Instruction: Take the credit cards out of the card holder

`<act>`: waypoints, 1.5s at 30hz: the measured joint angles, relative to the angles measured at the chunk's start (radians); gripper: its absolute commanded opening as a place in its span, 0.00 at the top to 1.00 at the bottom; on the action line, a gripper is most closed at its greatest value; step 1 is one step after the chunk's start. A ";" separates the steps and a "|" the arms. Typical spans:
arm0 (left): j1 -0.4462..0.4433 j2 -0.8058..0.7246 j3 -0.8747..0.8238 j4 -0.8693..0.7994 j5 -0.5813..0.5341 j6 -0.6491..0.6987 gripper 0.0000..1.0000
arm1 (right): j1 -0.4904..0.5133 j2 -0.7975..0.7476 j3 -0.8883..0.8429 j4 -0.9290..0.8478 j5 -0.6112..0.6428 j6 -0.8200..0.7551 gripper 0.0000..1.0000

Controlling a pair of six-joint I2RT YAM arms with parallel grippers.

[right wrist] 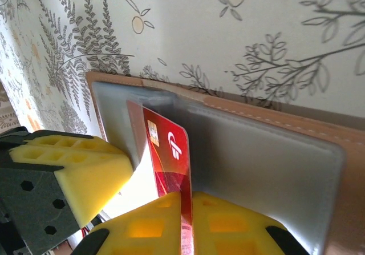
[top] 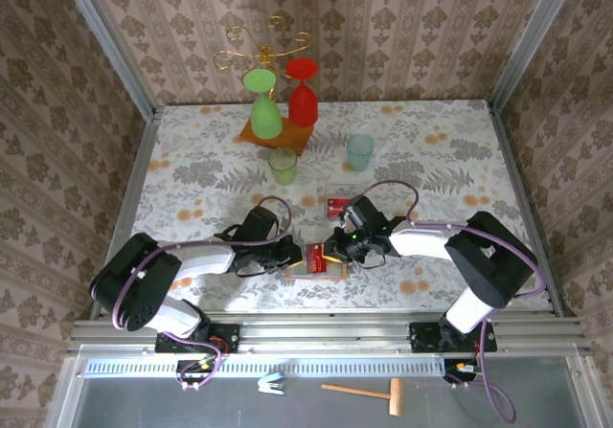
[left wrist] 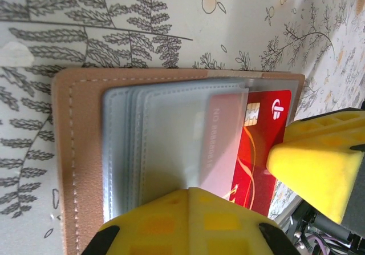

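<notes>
Floral tablecloth [top: 431, 150], near edge: card holder [left wrist: 80, 152] lies open, tan border framing grey-blue sleeves. Closed left gripper [left wrist: 188, 201], pads pressed together, tips bearing on the sleeves. Part-open right gripper [right wrist: 185, 209] straddles red credit card [right wrist: 168, 152], which sits partway out of its sleeve. Second red card [top: 337, 205] lies flat on the cloth just behind.

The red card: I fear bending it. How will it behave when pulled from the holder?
Probably stiff: the red card looks straight between the right gripper's pads. Its glossy face suggests it slides easily from the clear sleeve. The card holder looks light and may drag along.
</notes>
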State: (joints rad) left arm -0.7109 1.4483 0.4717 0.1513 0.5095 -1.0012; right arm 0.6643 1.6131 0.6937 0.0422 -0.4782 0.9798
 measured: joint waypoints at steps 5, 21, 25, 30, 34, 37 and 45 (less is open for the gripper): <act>0.000 -0.004 -0.003 0.000 -0.001 0.000 0.93 | -0.018 -0.026 -0.018 -0.017 0.002 -0.011 0.90; 0.000 -0.063 0.005 -0.083 -0.020 -0.001 0.85 | -0.056 -0.125 -0.014 -0.139 0.007 -0.064 0.94; 0.006 -0.072 0.057 -0.121 -0.024 0.000 0.84 | -0.064 -0.129 0.042 -0.217 0.013 -0.108 0.95; 0.028 -0.076 0.103 -0.143 -0.024 0.008 0.82 | -0.092 -0.128 0.149 -0.344 0.026 -0.216 0.97; 0.052 -0.079 0.108 -0.161 -0.024 0.015 0.80 | -0.124 -0.123 0.256 -0.452 0.030 -0.357 0.99; 0.070 -0.083 0.108 -0.177 -0.024 0.029 0.77 | -0.140 -0.106 0.344 -0.536 0.040 -0.493 1.00; 0.100 -0.082 0.112 -0.236 -0.035 0.084 0.60 | -0.157 0.002 0.550 -0.736 0.112 -0.873 1.00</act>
State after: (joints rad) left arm -0.6113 1.3659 0.5838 -0.0845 0.4744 -0.9173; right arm 0.5076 1.6146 1.2438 -0.6941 -0.3664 0.1066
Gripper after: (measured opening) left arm 0.379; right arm 0.038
